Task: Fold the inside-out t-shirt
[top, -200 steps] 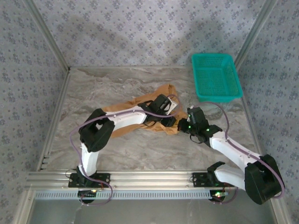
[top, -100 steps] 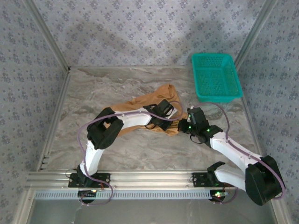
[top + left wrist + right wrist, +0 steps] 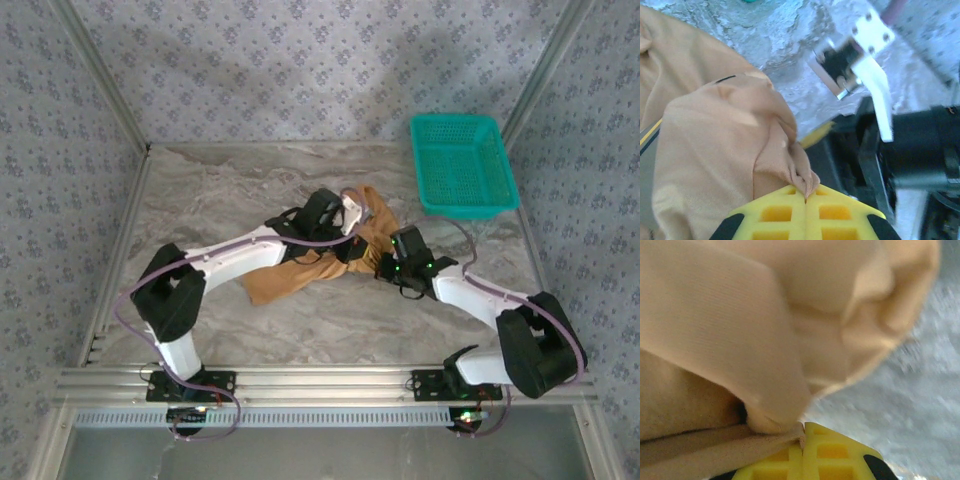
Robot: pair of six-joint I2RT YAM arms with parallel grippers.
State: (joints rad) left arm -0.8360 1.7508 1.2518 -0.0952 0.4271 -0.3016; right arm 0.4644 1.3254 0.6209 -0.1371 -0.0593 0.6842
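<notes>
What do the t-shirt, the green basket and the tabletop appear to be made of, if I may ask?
T-shirt: soft matte knit cloth, likely cotton; fine ribbing and limp folds show.
Basket: probably moulded plastic; perforated walls, even teal colour.
Tabletop: marble-look surface, grey veining; stone or print, unclear.

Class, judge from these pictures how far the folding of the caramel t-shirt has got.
Done: no fold shows; the caramel cloth short-sleeved t-shirt lies bunched on the marbled table. In hand: left pincer and right pincer are each shut on a pinch of its fabric. Still to do: spreading it flat, then every fold.
</notes>
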